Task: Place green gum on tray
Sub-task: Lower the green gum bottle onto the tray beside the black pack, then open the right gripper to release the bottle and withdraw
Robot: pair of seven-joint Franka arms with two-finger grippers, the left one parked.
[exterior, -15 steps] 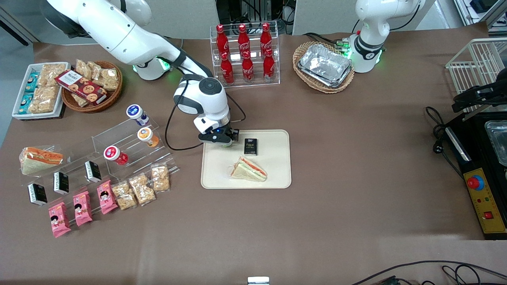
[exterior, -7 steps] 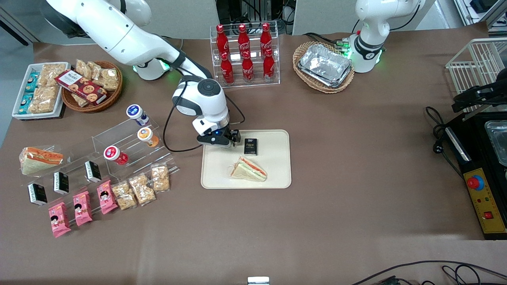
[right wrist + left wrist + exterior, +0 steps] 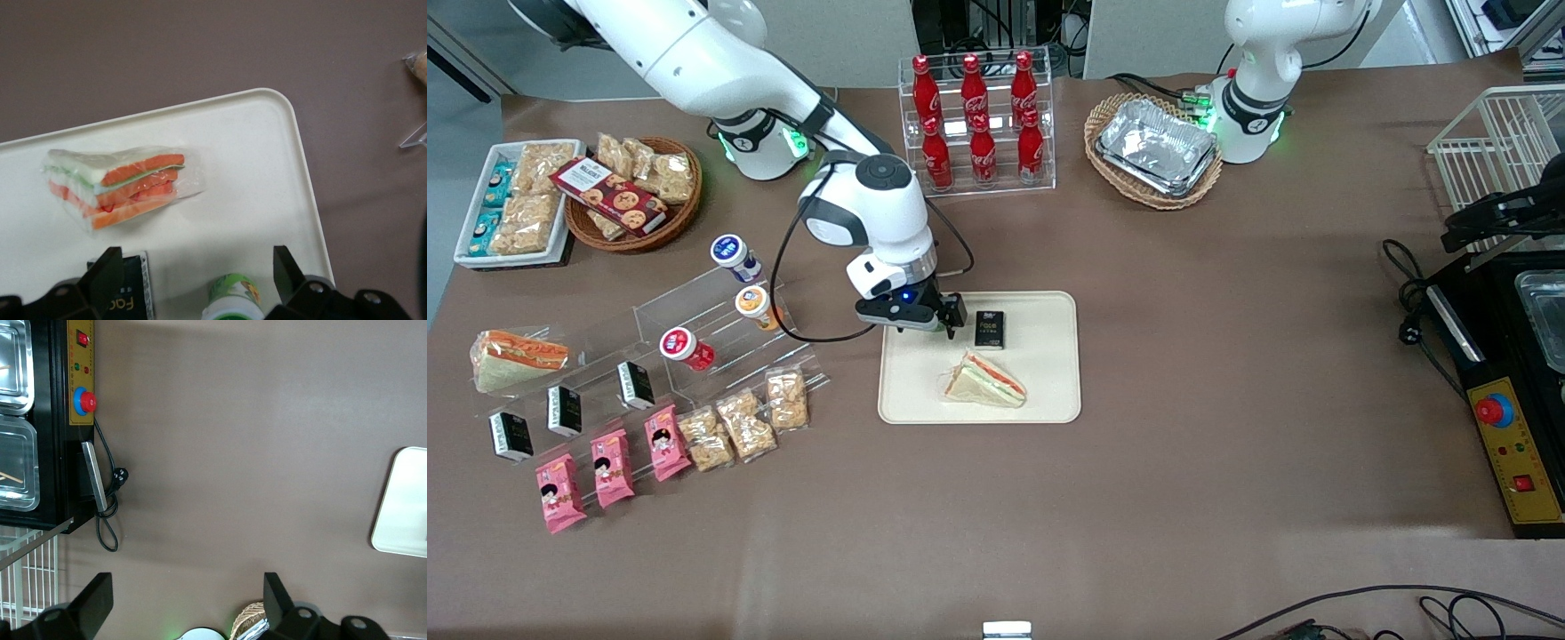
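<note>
The green gum [image 3: 232, 297] is a small green bottle with a white-rimmed lid. It stands on the cream-white tray [image 3: 267, 167], near the tray's corner. My right gripper [image 3: 197, 267] hangs above it, open, with the fingers wide apart on either side of the bottle and not touching it. In the front view the gripper [image 3: 914, 320] is over the edge of the tray [image 3: 1049, 391] toward the working arm's end, and it hides the bottle.
A wrapped sandwich [image 3: 985, 380] and a black box [image 3: 989, 328] also lie on the tray, the box close beside the gripper. An acrylic rack with red-lidded [image 3: 680, 345] and orange-lidded [image 3: 753, 302] bottles stands toward the working arm's end. A cola bottle rack [image 3: 978, 124] is farther from the camera.
My wrist has risen and shifted a little toward the working arm's end. The sandwich and the black box have not moved.
</note>
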